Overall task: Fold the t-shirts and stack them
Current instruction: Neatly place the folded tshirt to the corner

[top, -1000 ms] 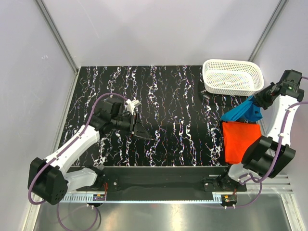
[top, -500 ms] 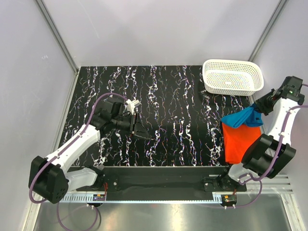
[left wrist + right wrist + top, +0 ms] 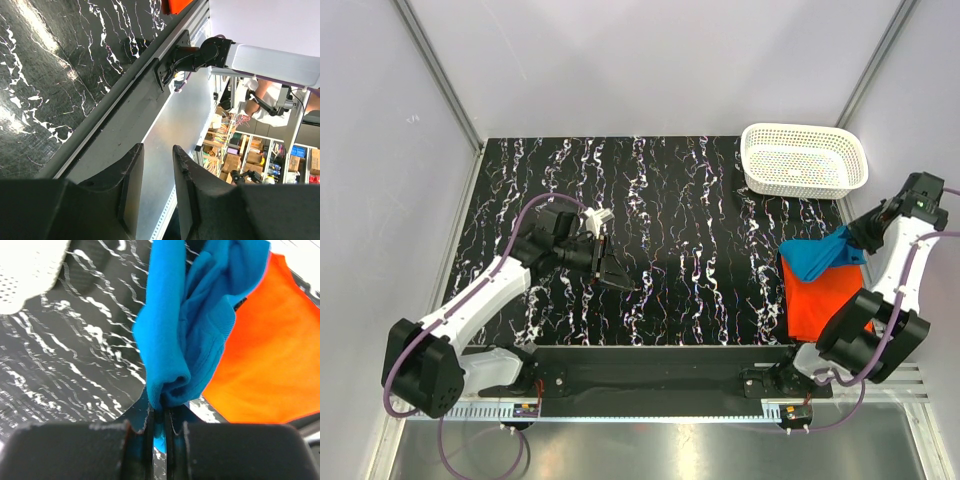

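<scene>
Well, the right gripper (image 3: 159, 415) is clamped on the bunched blue t-shirt (image 3: 185, 315) at three o'clock on the table (image 3: 670, 200), above the flat orange-red t-shirt (image 3: 817, 305) at four o'clock. Toward nine o'clock, the left gripper (image 3: 156, 150) has its jaws slightly apart, empty.

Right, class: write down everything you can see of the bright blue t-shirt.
The bright blue soft cloth t-shirt is bunched into thick rolled folds, not flat, with a stitched hem showing. The right claw is shut on one fold and holds it up at the right side of the black marbled table. Its lower part overlaps the flat orange-red cloth t-shirt.
</scene>
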### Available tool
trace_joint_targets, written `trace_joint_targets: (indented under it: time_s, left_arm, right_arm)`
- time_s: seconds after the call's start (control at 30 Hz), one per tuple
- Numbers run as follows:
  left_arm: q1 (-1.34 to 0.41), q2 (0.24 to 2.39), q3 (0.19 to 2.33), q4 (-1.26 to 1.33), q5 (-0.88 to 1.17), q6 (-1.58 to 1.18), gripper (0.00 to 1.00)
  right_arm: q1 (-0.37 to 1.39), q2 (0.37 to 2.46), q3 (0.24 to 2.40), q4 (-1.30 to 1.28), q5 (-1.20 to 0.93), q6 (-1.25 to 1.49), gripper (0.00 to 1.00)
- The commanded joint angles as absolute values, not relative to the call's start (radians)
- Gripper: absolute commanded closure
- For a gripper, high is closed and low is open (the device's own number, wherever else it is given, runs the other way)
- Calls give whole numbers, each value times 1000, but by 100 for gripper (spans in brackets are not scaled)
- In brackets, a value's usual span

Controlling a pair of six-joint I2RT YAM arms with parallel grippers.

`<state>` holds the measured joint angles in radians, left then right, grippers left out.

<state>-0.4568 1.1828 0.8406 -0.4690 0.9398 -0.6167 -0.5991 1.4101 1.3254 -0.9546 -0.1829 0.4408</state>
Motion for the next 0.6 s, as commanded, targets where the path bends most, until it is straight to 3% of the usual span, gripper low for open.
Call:
trace_joint_targets:
  time_s: [0.0,0.57]
  left_arm:
    - [-451,1195,833,-428,988,-598,66]
    - [-440,1186,795,-416,1014,-588,66]
  right_arm:
    - [-614,1324,1279,-980,-108,423,100]
    - [-670,1216,1066,-1028,95,454,100]
